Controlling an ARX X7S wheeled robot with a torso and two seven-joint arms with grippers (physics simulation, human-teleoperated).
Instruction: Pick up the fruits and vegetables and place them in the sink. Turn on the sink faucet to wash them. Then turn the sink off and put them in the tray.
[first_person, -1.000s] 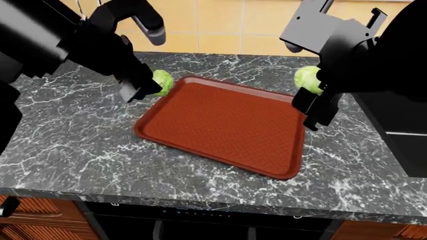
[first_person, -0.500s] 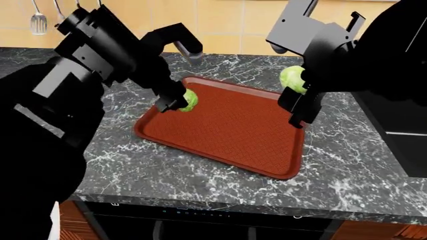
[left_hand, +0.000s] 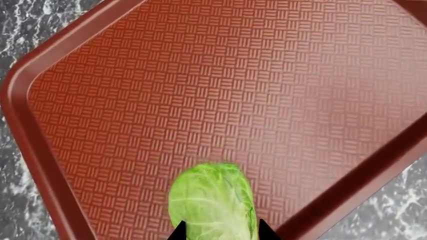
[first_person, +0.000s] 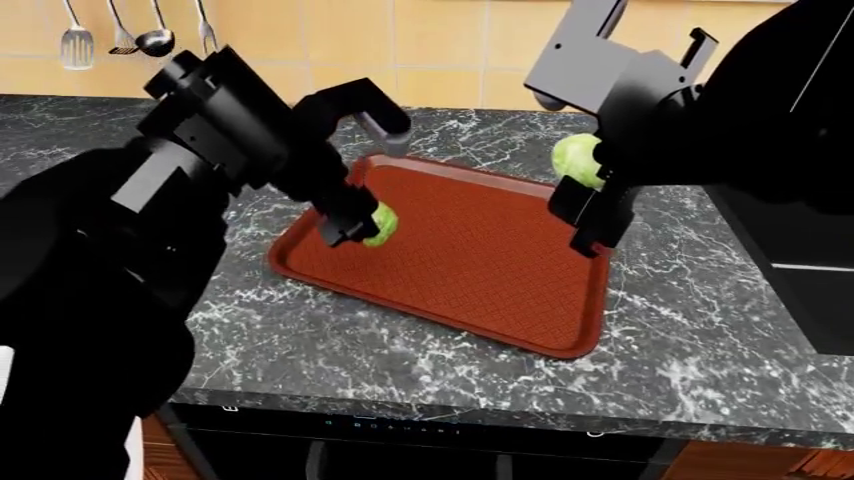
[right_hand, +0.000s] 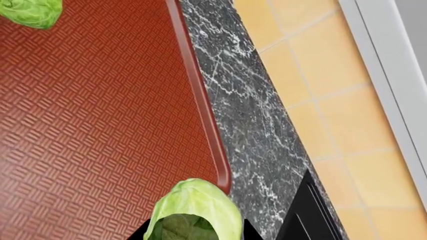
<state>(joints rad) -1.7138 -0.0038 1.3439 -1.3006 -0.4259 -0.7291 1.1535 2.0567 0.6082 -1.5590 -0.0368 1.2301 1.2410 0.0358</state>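
Since half a second ago left gripper (first_person: 358, 222) lowers its pinched Brussels sprout (first_person: 379, 224) over the red tray (first_person: 454, 290); right gripper (first_person: 587, 195) clamps second sprout (first_person: 577, 158) above the tray's far edge. Judged: release remains.

Two leafy yellow-green sprouts in play. The left sprout (first_person: 379, 224) sits low over the dark red tray (first_person: 454, 290), near its left edge — pinched in the left gripper (first_person: 360, 228). The right sprout (first_person: 577, 158) hangs higher, over the tray's far right rim — gripped by the right gripper (first_person: 587, 185). The tray lies flat on the counter, its textured surface bare.
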